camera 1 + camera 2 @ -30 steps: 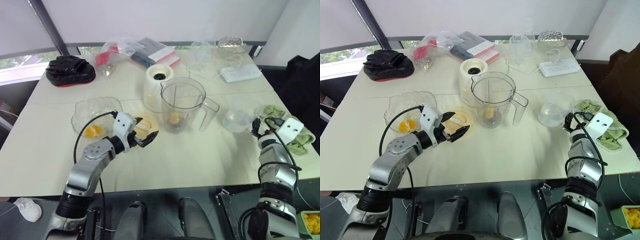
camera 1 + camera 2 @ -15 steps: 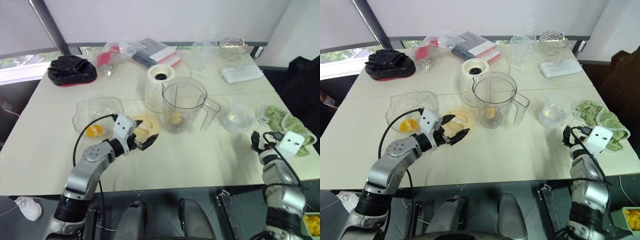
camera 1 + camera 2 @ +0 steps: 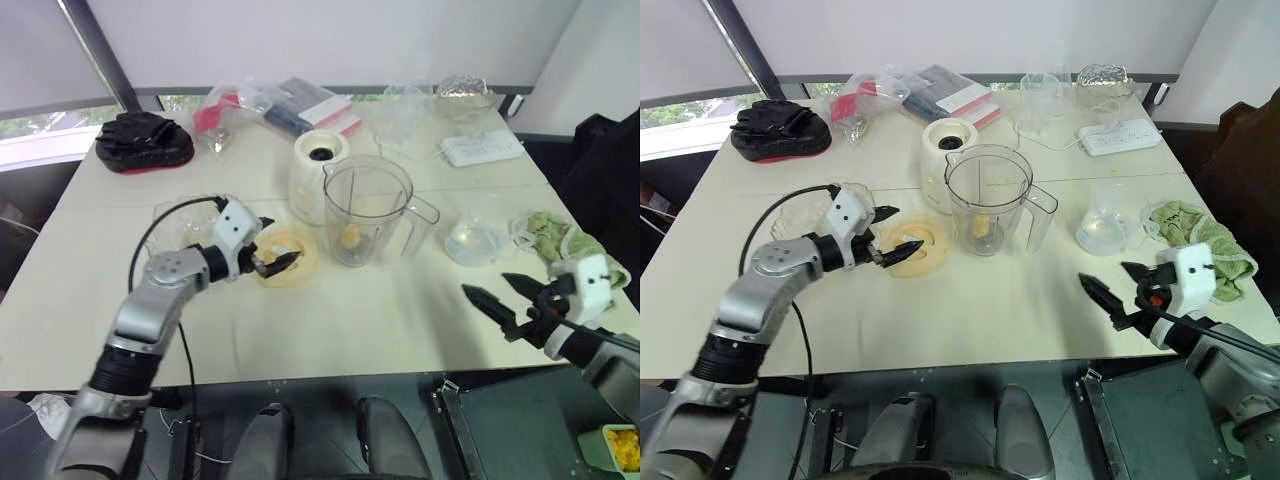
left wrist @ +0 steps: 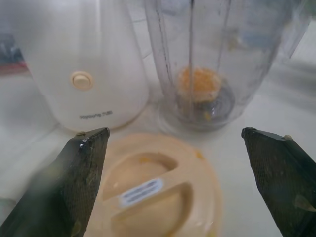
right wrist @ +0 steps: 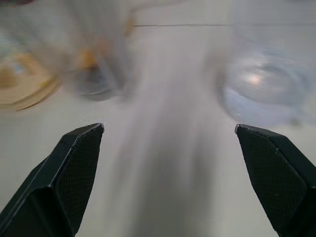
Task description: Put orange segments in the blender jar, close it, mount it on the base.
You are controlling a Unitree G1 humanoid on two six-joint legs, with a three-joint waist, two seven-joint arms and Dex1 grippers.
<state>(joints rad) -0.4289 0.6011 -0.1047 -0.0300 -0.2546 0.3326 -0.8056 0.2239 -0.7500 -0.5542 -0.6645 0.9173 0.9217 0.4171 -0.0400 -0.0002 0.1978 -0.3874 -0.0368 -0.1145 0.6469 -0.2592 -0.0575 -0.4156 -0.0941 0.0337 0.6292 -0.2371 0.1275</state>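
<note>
One jar, uncapped, stands on the table beside the base and holds one orange segment. One lid lies below the left end effector, which is spread wide and empty. The right end effector is likewise wide and empty.

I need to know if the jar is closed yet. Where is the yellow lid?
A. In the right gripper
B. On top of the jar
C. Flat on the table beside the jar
C: the yellow lid lies flat on the table beside the open-topped blender jar, below the open fingers of the left gripper.
</note>
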